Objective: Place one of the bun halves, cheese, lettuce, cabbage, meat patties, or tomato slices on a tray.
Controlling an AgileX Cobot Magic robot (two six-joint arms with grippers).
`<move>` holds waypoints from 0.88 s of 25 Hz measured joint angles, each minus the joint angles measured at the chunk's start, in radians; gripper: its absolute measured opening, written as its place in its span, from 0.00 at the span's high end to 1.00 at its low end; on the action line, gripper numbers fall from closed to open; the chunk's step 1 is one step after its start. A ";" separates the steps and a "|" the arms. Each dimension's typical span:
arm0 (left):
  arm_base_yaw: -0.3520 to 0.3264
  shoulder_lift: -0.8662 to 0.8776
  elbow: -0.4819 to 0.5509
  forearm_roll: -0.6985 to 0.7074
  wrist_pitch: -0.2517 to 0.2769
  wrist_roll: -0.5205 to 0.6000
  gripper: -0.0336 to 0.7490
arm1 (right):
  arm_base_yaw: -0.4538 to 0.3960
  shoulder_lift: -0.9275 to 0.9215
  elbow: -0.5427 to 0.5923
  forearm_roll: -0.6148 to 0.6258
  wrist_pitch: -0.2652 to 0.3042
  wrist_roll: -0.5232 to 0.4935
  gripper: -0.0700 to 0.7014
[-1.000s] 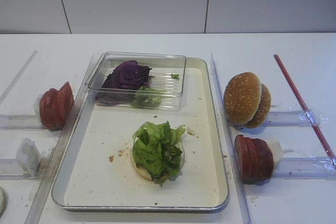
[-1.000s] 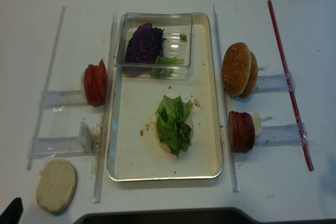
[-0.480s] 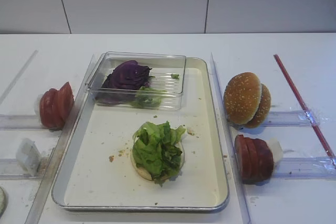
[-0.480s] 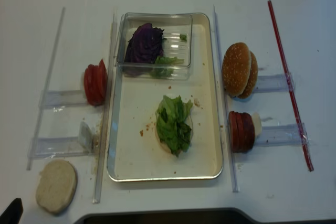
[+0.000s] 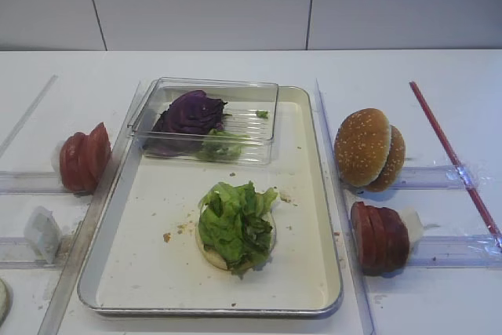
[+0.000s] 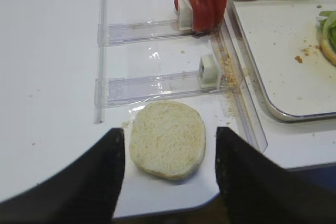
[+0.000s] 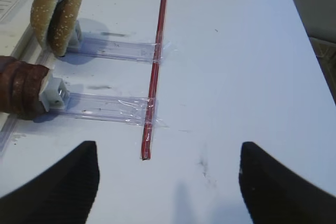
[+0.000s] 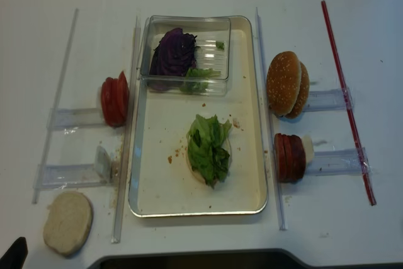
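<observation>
Green lettuce (image 5: 235, 225) sits heaped on a pale bun base near the middle of the tray (image 5: 314, 194), with a clear plastic box (image 5: 205, 119) holding purple cabbage (image 5: 188, 111) across the tray's far end. Both arms hang back at the near edge of the table: the right gripper (image 7: 168, 182) has its jaws spread wide over bare tabletop, gripping nothing, and the left gripper (image 6: 168, 169) stands likewise spread, straddling a flat bun half (image 6: 167, 139) without touching it.

With bread and leaves down, a meat patty appears the likely next layer. The meat patties (image 5: 380, 237) stand on edge in a clear rail right of the tray, just below the sesame bun halves (image 5: 369, 148). A clean pick would mean closing on the outermost disc alone, lifting it clear of the rail, then setting it flat on the leaves.

Tomato slices (image 5: 82, 158) wait left of the tray. A red rod (image 7: 156, 66) taped across the rails lies between the right gripper and the patties.
</observation>
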 joint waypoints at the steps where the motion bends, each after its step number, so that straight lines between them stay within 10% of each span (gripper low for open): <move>1: 0.000 0.000 0.000 0.000 0.000 0.000 0.50 | 0.003 0.000 0.000 0.004 0.000 0.000 0.18; 22: 0.000 0.000 0.000 0.000 0.000 0.000 0.50 | 0.020 0.000 0.021 0.039 -0.046 -0.034 0.18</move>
